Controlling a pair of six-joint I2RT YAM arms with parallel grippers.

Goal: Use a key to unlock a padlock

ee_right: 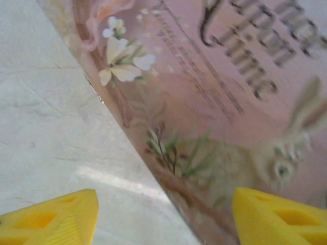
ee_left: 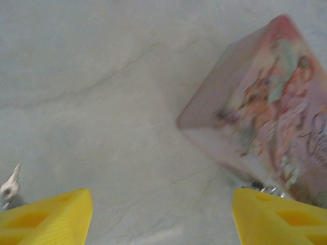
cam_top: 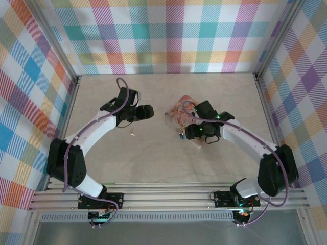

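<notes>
Reaching inward from opposite sides, left fingers [ee_left: 48, 217] and right fingers [ee_right: 278, 217] are gaping wide, holding nothing, tin [ee_right: 230, 102] just ahead.

Marbled table [cam_top: 153, 163], pink tin [cam_top: 180, 109], perhaps a key [cam_top: 133, 135]

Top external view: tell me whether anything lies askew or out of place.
The pink tin lies skewed, its sides diagonal to the edges of the table. No spill or damage shows.
</notes>
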